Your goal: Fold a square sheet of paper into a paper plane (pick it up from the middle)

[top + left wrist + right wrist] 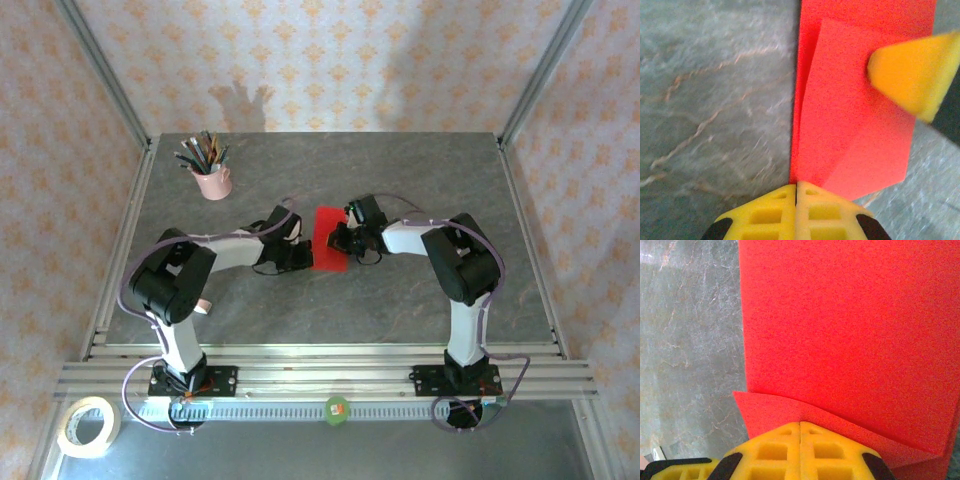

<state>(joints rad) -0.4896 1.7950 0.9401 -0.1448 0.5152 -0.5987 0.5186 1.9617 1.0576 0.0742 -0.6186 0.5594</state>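
Observation:
The red sheet of paper [324, 250] lies flat on the grey table [400, 170] between my two arms, folded to a tall strip with a slanted flap [850, 125] laid over it. My left gripper [303, 257] is shut, and its yellow tips [796, 187] rest at the sheet's left edge near a corner. From the other side my right gripper [338, 240] is shut too, its tips [800, 424] pressed onto the raised flap [770, 407]. One of its yellow fingers [912, 75] shows in the left wrist view. The left gripper seems to have paper between its jaws.
A pink cup [211, 182] full of pencils stands at the back left. A roll of tape [88, 425] lies off the table at the near left. Metal frame posts [105, 70] stand at the back corners, and a rail [320, 375] runs along the near edge.

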